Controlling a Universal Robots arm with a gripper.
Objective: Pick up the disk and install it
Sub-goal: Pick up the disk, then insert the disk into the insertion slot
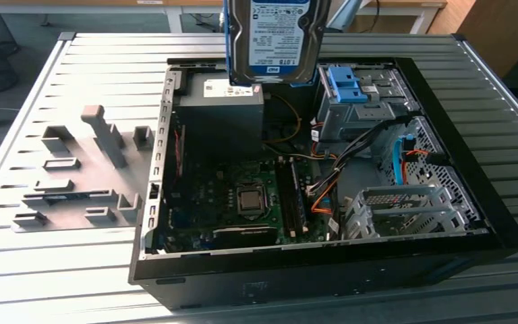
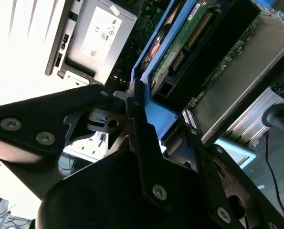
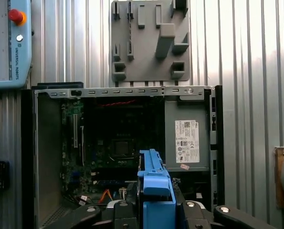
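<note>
Second wrist view | tool [image 2: 153,114] pinching disk [image 2: 189,43] | exterior view: disk above open computer case [image 1: 286,283]

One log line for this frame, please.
gripper: shut on disk | disk: held above open case | installed: not yet

White-and-blue label [image 1: 275,30] is covering the face of the disk [image 1: 233,47], which is hanging upright above the open computer case [image 1: 504,226] in the exterior view. Rows of dark print and a barcode block are sitting on it, too fine to make out.

White sticker [image 3: 186,141] is lying on the power supply box [image 3: 186,107] in the first wrist view, carrying small print and round marks, none legible.

Short line of capital lettering [image 3: 17,59] is running along the grey-blue pendant [image 3: 1,47], below its red button [image 3: 15,15].
</note>
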